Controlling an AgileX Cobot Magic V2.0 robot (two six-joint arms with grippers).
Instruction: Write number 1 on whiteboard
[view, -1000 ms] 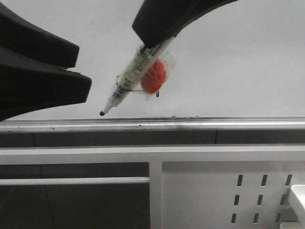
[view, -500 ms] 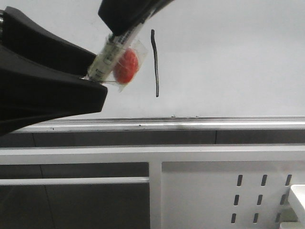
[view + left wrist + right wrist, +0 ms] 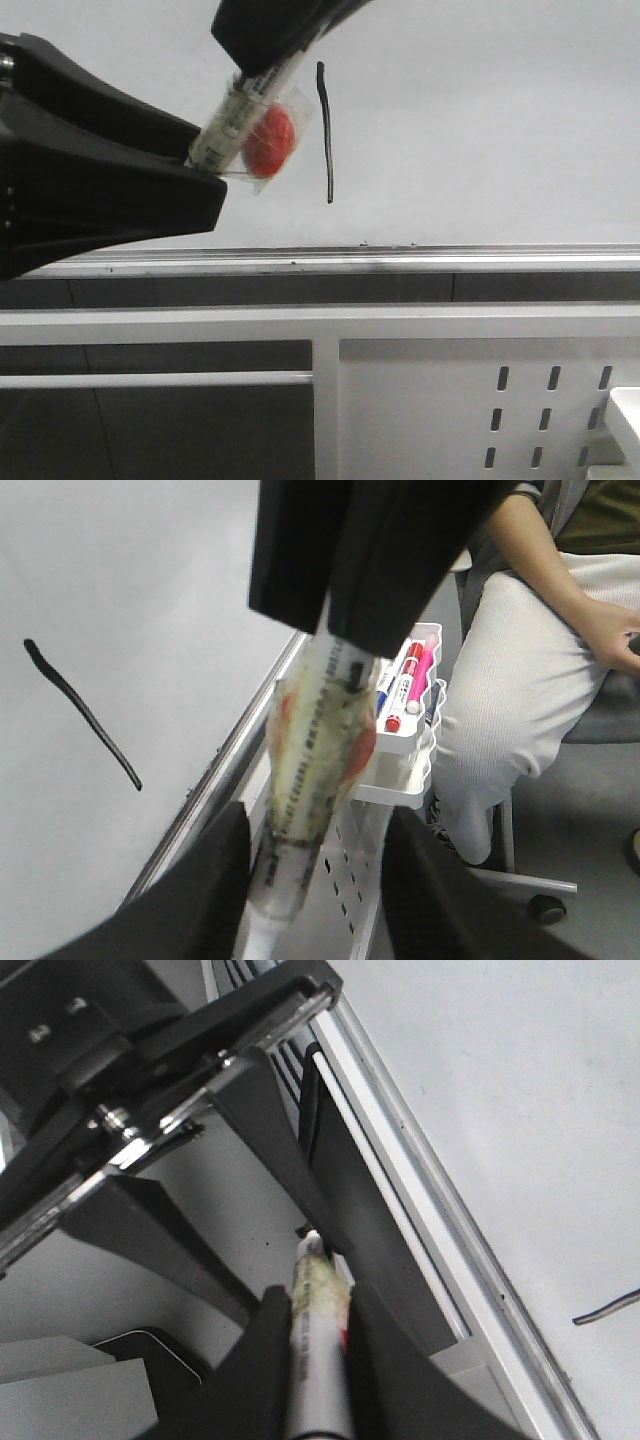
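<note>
The number 1 [image 3: 325,130] is a thin black near-vertical stroke on the whiteboard [image 3: 480,120]; it also shows in the left wrist view [image 3: 80,710]. My right gripper [image 3: 262,45] comes down from above, shut on the white marker pen [image 3: 240,110] with its red round magnet [image 3: 270,140], just left of the stroke. In the right wrist view its fingers [image 3: 270,1360] clamp the pen [image 3: 318,1360]. My left gripper [image 3: 205,170] is open, its jaws on either side of the pen's lower end [image 3: 300,820], which hides the tip.
A silver tray rail [image 3: 400,262] runs along the board's lower edge. Below it is a white perforated metal panel [image 3: 480,400]. A white wire basket [image 3: 400,755] holds spare markers. A seated person [image 3: 520,660] is beside the stand.
The right gripper carried the pen up and left, uncovering the whole stroke. The left gripper moved right until its open jaws sit around the pen's lower end.
</note>
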